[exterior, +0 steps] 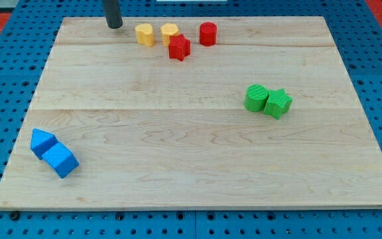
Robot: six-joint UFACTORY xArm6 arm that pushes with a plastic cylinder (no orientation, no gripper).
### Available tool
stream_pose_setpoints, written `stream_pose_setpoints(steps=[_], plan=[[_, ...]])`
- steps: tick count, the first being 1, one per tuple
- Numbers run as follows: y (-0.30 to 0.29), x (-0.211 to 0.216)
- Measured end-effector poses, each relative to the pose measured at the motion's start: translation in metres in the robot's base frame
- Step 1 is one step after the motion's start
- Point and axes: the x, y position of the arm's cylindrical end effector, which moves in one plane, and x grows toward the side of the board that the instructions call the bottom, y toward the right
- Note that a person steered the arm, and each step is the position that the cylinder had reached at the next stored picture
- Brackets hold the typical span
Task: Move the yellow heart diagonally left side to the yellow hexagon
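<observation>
Nearest the camera lies the board (197,166), with two blue blocks (54,153) touching at its lower left. Green cylinder (256,97) and green star (278,103) touch at right. At top, the yellow heart (144,34) sits just left of the yellow hexagon (170,31), with the red star (179,48) and red cylinder (207,33) near. My tip (115,25) stands left of the heart, apart, holding nothing.

Wood table (191,153), yellow heart (145,34) and yellow hexagon (170,31) at top w/ red star (179,48), red cylinder (208,33), green cylinder (256,97) touching green star (278,103) at right, two blue blocks (54,153) bottom left
</observation>
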Motion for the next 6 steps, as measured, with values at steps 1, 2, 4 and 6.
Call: stream_pose_setpoints(steps=[1, 2, 4, 6], plan=[[0.049, -0.013], [0.075, -0.016], [0.085, 0.002], [0.059, 0.067]])
